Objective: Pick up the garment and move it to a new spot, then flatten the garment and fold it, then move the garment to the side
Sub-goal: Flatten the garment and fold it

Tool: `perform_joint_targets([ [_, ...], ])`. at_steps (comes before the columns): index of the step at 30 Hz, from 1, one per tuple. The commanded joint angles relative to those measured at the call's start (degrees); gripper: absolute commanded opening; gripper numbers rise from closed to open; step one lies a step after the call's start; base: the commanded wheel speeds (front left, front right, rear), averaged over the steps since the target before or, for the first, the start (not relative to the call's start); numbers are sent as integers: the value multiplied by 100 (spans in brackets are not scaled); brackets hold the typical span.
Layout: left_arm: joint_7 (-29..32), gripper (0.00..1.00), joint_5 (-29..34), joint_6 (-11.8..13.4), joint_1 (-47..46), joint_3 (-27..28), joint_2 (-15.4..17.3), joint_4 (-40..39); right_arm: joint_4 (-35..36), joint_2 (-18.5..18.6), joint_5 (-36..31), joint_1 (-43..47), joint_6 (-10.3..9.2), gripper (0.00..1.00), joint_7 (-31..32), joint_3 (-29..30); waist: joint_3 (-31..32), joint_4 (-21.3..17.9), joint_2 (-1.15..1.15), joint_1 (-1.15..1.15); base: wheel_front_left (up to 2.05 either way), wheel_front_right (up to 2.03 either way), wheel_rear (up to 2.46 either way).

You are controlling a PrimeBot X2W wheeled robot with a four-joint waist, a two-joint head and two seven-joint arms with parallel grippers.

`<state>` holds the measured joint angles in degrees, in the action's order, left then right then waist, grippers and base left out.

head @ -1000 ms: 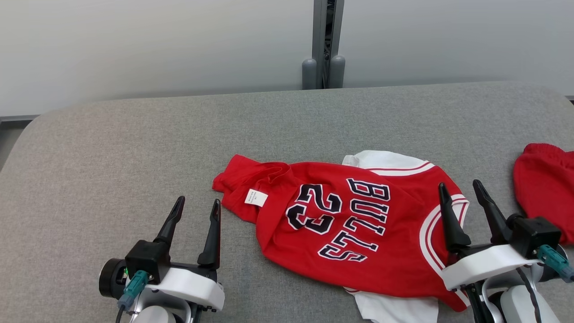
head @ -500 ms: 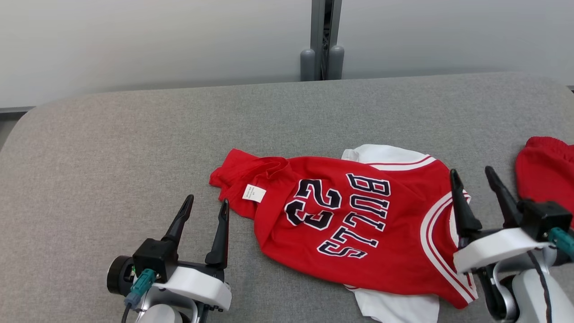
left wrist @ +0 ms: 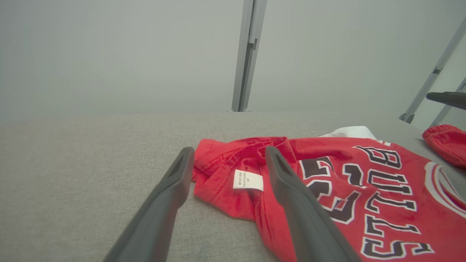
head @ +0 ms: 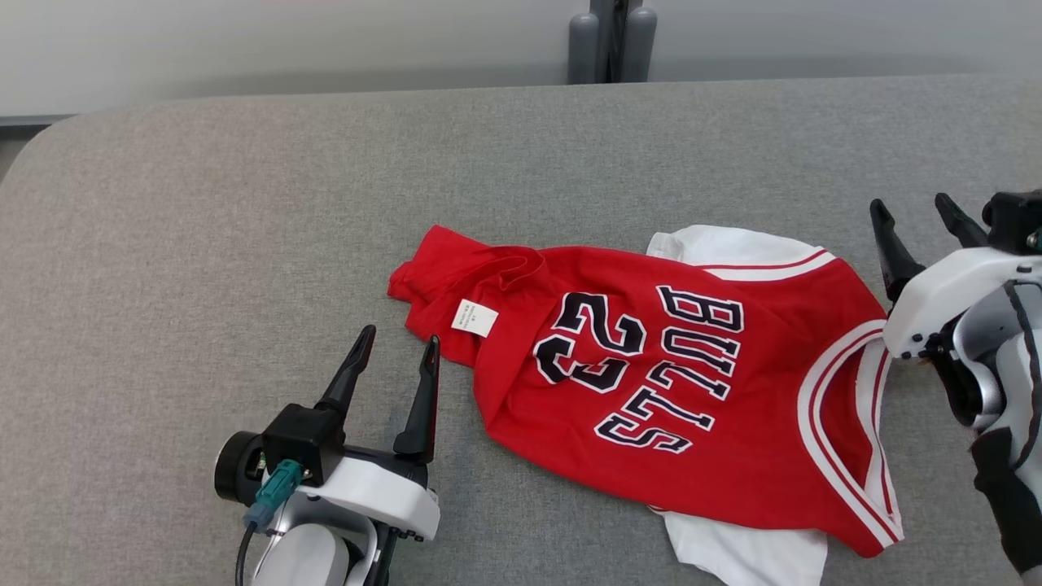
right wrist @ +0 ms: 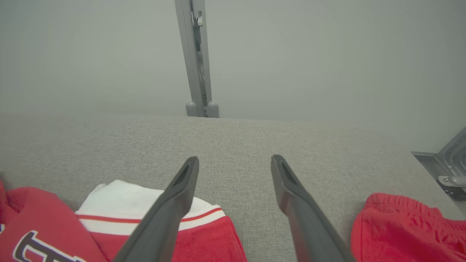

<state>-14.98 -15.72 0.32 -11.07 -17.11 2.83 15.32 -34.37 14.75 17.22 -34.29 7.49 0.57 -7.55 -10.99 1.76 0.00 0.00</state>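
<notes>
A red jersey, the garment [head: 651,382], lies crumpled on the grey table [head: 244,203]. It has "BULLS 23" lettering, white trim and a white label [head: 474,317]. My left gripper [head: 402,335] stands open just left of the garment's bunched end, fingers apart, holding nothing. In the left wrist view the garment [left wrist: 364,182] and its label [left wrist: 248,179] lie just beyond my open left gripper [left wrist: 229,150]. My right gripper [head: 908,200] is open above the table, past the garment's right edge. The right wrist view shows the open right gripper [right wrist: 235,158] over bare table with the garment's striped white edge [right wrist: 120,196] at lower left.
A second red cloth [right wrist: 407,225] lies on the table to the right of my right gripper, also seen as the red cloth [left wrist: 446,143] in the left wrist view. A grey post [head: 610,41] stands behind the table's far edge. A metal frame [right wrist: 451,171] sits at the table's right end.
The head camera has shifted, so the whole picture moved. My right gripper has moved away from the garment's right edge, forward and to the right. The left gripper edged closer to the garment's bunched end.
</notes>
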Motion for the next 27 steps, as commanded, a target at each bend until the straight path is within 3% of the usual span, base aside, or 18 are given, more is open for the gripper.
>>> perform_joint_targets([
  [1, -21, 100, -43, 25, -96, -23, 20, 15, -316, 111, 59, -263, 1, 100, 172, -80, -105, 83, 0, 0, 0, 0, 0],
  [8, -22, 100, -104, 56, -214, -116, 19, 26, -1279, 240, 833, -810, 1, 100, 913, -712, -315, 223, 0, 0, 0, 0, 0],
  [18, -22, 100, -141, 54, -405, -149, 18, 13, -1781, 536, 1783, -1252, 1, 100, 1215, -1415, -624, 297, 0, 0, 0, 0, 0],
  [27, -22, 100, -157, 64, -477, -187, 19, 47, -1716, 634, 2507, -1349, 1, 100, 1415, -2140, -728, 315, 0, 0, 0, 0, 0],
])
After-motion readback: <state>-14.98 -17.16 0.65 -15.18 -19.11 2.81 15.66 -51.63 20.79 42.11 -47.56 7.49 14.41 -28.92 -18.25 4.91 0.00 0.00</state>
